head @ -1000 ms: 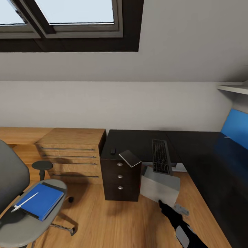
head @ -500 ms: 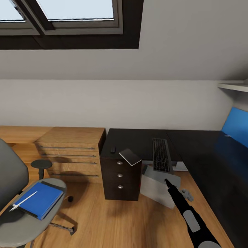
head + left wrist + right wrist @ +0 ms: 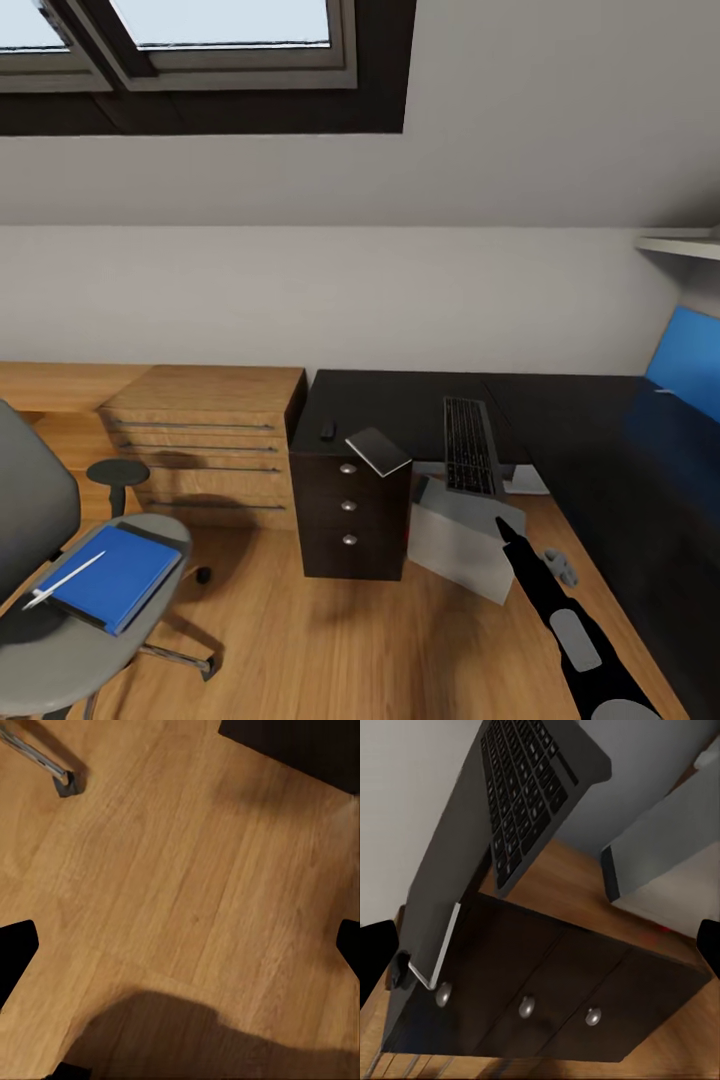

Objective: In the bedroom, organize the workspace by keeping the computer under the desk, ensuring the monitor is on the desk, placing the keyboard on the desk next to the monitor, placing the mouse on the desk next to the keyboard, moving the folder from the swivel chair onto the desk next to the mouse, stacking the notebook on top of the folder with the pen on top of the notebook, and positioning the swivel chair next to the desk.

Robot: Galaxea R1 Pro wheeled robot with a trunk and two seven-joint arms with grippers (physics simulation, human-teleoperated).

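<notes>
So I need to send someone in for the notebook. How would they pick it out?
Find the glossy black desk and go to its three-drawer unit with round silver knobs. The notebook lies on the top above the drawers, one corner overhanging the front edge. It is a thin dark grey rectangle with pale edges, bigger than the mouse beside it and shorter than the keyboard.

desk (image 3: 400,400): glossy black, just beyond the right gripper (image 3: 507,527)
keyboard (image 3: 469,459): on the desk, overhanging its front edge above the gripper
notebook (image 3: 377,452): on the drawer-unit corner, overhanging, beside the mouse (image 3: 327,432)
floor (image 3: 320,640): wood, carrying the computer (image 3: 455,548) just by the gripper
</notes>
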